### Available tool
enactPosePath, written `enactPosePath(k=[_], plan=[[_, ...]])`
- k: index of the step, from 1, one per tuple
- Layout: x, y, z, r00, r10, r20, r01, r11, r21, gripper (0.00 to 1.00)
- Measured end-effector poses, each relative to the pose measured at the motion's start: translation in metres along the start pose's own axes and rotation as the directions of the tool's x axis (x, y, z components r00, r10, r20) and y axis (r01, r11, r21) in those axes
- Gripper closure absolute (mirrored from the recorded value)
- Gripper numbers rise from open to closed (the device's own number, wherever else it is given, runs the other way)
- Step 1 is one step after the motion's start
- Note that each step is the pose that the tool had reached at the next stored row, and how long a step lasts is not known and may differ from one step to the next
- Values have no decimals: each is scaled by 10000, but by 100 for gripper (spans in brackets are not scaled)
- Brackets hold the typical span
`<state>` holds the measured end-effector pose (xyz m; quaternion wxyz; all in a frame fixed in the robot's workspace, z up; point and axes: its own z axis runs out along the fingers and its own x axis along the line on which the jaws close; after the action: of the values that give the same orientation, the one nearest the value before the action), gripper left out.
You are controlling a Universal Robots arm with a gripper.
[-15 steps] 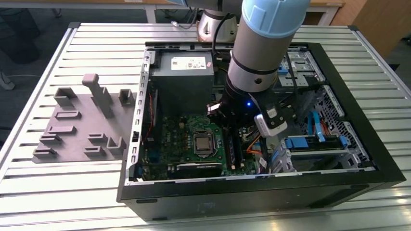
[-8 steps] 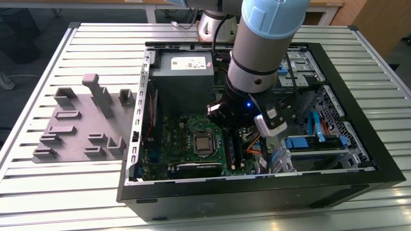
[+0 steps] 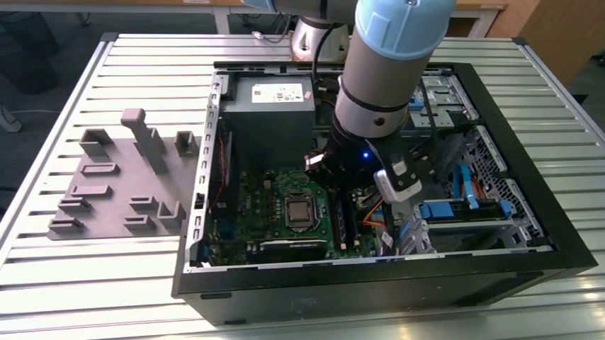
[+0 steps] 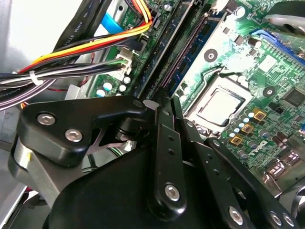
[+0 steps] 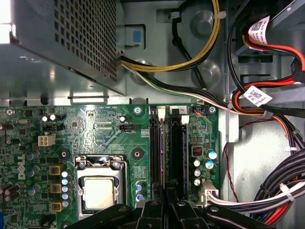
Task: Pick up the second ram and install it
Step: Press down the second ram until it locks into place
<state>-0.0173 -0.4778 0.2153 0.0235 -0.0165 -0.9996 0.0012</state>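
Reaching down into an open black computer case on a slatted table, with the arm bent over from the case's far side and its wrist hanging just beside the CPU socket, on the exterior view's right of it.

Inside the case: a green motherboard around the socket, a grey perforated power supply beyond the socket, and bundles of black, red and yellow cables on the side of the memory slots away from the socket.

Holding the gripper low over the two long black slots beside the socket, fingers drawn close together and pinching the second ram.

Seen on edge in both wrist views as a slim dark strip with a purplish sheen, in line with the slot nearer the socket and running from the fingertips toward that slot's white latch. Cannot tell whether seated fully or just resting in the slot. Other slot already holding a similar module, on the strip's far side from the socket.

Well apart from the socket, outside the case: a grey fixture plate with upright blocks.
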Motion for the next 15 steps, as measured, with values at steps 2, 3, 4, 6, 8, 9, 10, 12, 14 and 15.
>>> enactPosePath(k=[2, 3, 4, 6, 8, 9, 10, 12, 14, 15], plan=[[0, 0, 4, 10000, 0, 0, 0, 10000, 1, 86], [0, 0, 7, 10000, 0, 0, 0, 10000, 0, 86], [-1, 0, 9, 10000, 0, 0, 0, 10000, 0, 86], [-1, 0, 15, 10000, 0, 0, 0, 10000, 0, 86], [-1, 0, 20, 10000, 0, 0, 0, 10000, 0, 86], [-1, 0, 22, 10000, 0, 0, 0, 10000, 0, 86], [-1, 0, 25, 10000, 0, 0, 0, 10000, 0, 86], [-1, 0, 28, 10000, 0, 0, 0, 10000, 1, 86], [-1, 0, 29, 10000, 0, -1, 0, 10000, 1, 86], [-1, 0, 30, 10000, 0, 0, 0, 10000, 1, 86]])
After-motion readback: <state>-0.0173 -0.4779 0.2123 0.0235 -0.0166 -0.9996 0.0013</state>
